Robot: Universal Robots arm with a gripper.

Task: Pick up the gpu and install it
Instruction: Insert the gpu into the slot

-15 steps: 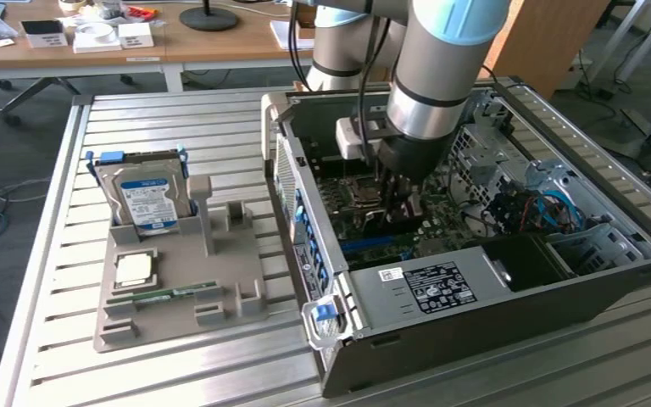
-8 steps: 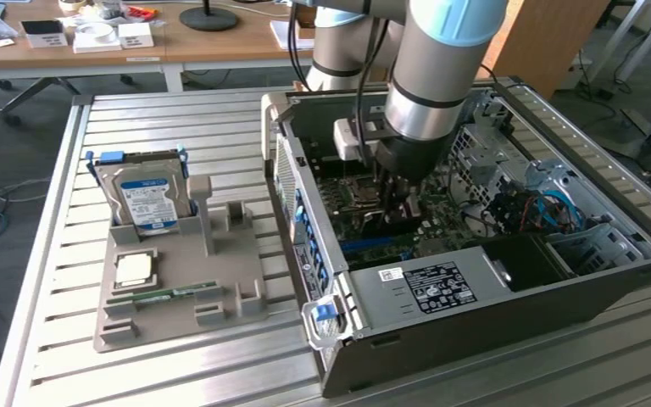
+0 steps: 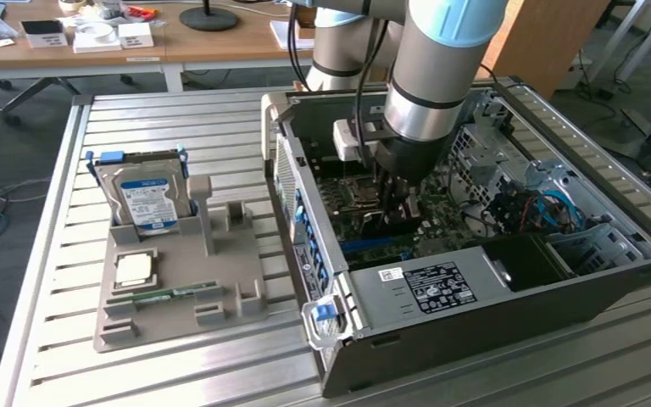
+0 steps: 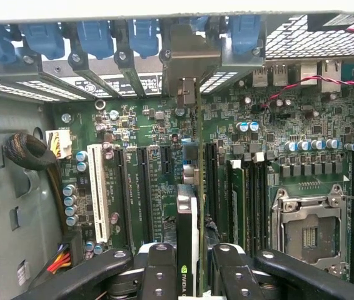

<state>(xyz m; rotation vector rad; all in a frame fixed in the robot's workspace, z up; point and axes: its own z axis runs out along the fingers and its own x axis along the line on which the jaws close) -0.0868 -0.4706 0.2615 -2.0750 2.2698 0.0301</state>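
Note:
The gpu [image 4: 187, 240] stands on edge between my fingers [image 4: 159, 272]: a thin black card with a green logo and a greenish board edge. It runs straight along the dark expansion slots of the motherboard [image 4: 152, 125]. Its metal bracket [image 4: 189, 59] lies against the blue-clipped slot openings in the case's rear wall. My gripper [image 4: 192, 275] is shut on the card's near end. In the exterior view my gripper [image 3: 402, 199] reaches down inside the open computer case [image 3: 439, 339], low over the board, and the card below it is mostly hidden.
A white slot [image 4: 100, 194], memory slots and the CPU socket [image 4: 308, 234] flank the card. Cables and a drive cage [image 3: 529, 208] fill the case's far side. On the exterior view's left a grey fixture [image 3: 230, 297] holds a hard drive [image 3: 145, 199], a CPU [image 3: 133, 270] and a memory stick [image 3: 173, 295].

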